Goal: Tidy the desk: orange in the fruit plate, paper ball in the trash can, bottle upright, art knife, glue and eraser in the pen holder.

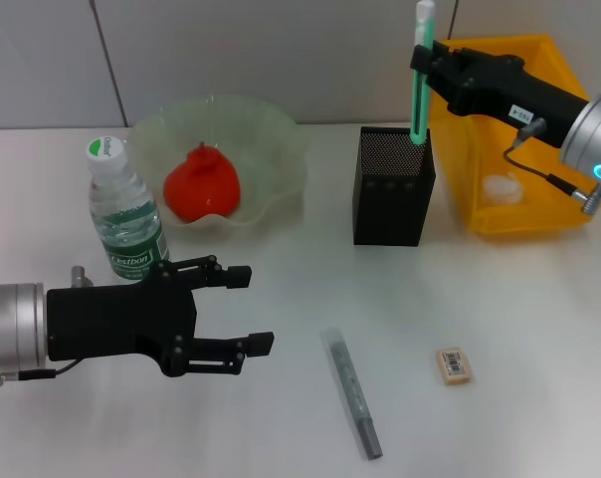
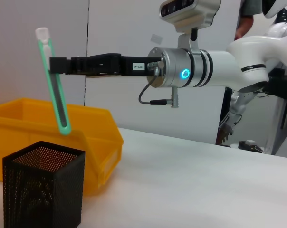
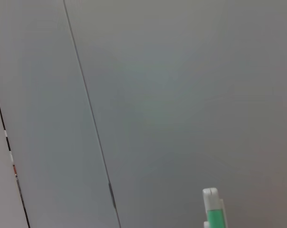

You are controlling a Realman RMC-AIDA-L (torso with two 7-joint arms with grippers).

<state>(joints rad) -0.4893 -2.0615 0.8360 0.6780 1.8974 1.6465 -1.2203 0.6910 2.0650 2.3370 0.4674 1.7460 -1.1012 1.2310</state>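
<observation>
Above white tabletop (image 1: 519, 319): right gripper (image 1: 427, 55) pinching green knife over black pen holder (image 1: 393, 186); left gripper (image 1: 256, 309) spread wide, empty, near bottle (image 1: 124, 214).

One water bottle (image 1: 124, 214), one red fruit (image 1: 202, 184) in one glass plate (image 1: 281, 149), one black mesh pen holder (image 1: 392, 187), one yellow bin (image 1: 539, 221), one green-and-white knife (image 1: 420, 70), one grey stick (image 1: 352, 392), one eraser (image 1: 454, 364), two grippers: left (image 1: 246, 309), right (image 1: 422, 58).

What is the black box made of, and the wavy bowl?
The pen holder looks like black metal mesh: tiny holes cover its walls. The fruit plate looks like pale green see-through glass or plastic, glossy, with a ruffled rim; which one is unclear.
</observation>
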